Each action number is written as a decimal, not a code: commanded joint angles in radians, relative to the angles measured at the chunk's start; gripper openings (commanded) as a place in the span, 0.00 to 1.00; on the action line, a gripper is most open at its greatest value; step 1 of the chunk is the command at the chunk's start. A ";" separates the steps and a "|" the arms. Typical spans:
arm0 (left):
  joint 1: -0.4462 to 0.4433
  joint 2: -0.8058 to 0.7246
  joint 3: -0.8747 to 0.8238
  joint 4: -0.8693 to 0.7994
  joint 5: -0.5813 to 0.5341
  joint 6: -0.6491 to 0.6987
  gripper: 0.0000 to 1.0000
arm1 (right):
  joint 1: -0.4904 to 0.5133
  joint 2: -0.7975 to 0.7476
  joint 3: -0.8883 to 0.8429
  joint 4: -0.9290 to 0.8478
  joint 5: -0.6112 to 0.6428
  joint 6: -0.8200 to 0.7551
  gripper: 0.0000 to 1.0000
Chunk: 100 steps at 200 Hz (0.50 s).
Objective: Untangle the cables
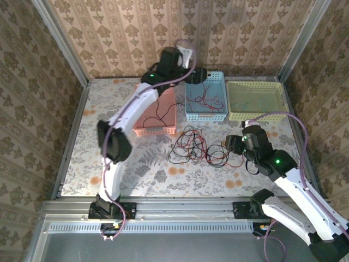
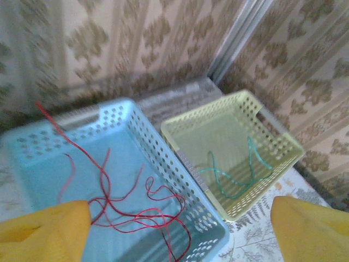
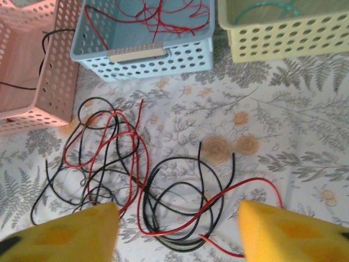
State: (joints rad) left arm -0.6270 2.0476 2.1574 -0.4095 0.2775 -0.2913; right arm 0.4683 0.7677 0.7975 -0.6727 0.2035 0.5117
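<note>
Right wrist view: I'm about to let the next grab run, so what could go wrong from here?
1. The right gripper, open, hangs over a cable bundle where red and black strands cross; closing may catch both colours at once.
2. Lifting could drag the neighbouring bundle along if the two are linked, which I cannot tell.

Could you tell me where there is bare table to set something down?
Bare table near-left of the tangled cables, and left of the pink basket. Crowded in front of the blue basket, where the right gripper hovers by the tangle.
</note>
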 commanded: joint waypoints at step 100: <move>-0.218 -0.913 -1.544 0.396 -0.386 -0.252 0.78 | 0.109 0.498 -0.025 0.408 -0.317 0.039 0.44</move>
State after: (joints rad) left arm -0.8036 1.1709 0.7391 -0.0856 0.0082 -0.4034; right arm 0.5724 1.1564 0.7567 -0.4011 -0.0429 0.5194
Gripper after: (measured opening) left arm 0.779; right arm 0.428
